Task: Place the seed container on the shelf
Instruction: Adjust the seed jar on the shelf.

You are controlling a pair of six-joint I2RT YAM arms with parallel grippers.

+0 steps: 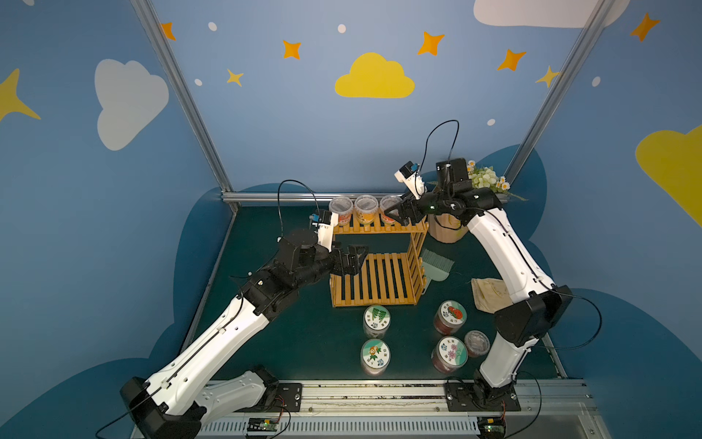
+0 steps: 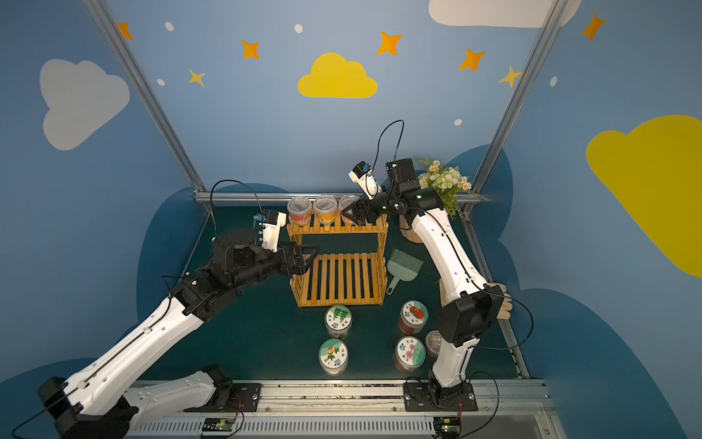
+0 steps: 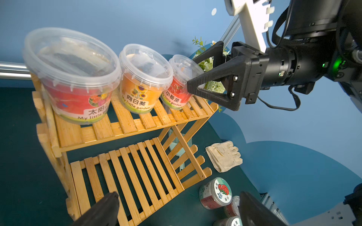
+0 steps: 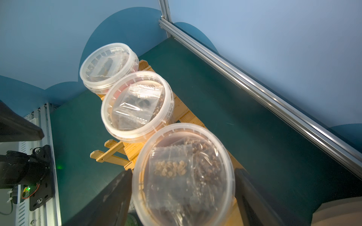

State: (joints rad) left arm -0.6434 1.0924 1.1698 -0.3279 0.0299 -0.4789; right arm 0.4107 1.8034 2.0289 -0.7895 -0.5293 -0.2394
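The shelf (image 1: 376, 281) (image 2: 342, 279) (image 3: 125, 125) is a two-tier rack of orange-tan slats at mid table. Three clear-lidded tubs stand in a row on its top tier. The rightmost one is the seed container (image 1: 389, 203) (image 2: 347, 207) (image 3: 180, 78) (image 4: 184, 176), upright on the slats, red label with tomatoes. My right gripper (image 1: 395, 216) (image 2: 351, 214) (image 4: 183, 195) is open, one finger close on each side of the lid. My left gripper (image 1: 355, 262) (image 2: 309, 258) (image 3: 180, 211) hangs open and empty over the lower tier's left edge.
Two more tubs (image 1: 340, 207) (image 1: 366, 207) fill the top tier's left and middle. Several labelled jars (image 1: 376, 321) (image 1: 450, 315) stand in front of the shelf. A green brush (image 1: 437, 264), gloves (image 1: 490, 292) and a flowerpot (image 1: 444, 230) lie to its right.
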